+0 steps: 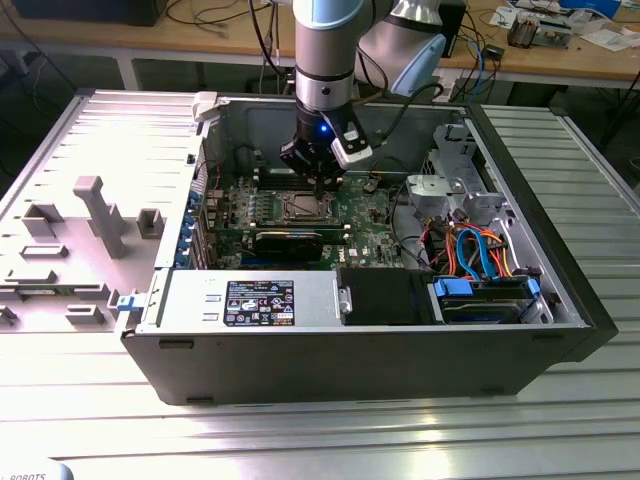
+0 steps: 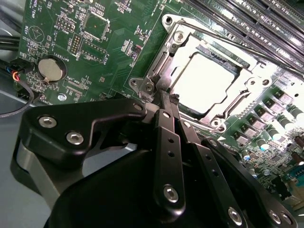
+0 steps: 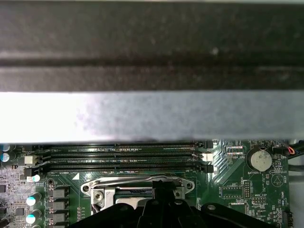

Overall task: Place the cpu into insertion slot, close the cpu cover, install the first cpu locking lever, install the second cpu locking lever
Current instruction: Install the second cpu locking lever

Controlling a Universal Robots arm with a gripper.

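Coin battery [image 2: 50, 69] (round, silver) beside memory slots [image 3: 118, 154].

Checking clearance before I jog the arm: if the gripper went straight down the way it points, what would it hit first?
Most likely the edge of the cpu cover, where the gripper tips sit; depth is unclear, so it may already touch.

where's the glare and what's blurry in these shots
In the second wrist view, glare washes the cpu top out to near white, while the gripper body close to the lens looks soft. In the first wrist view, a blurred dark and pale band crosses the picture. The exterior view is evenly lit, with a blue light on the arm.
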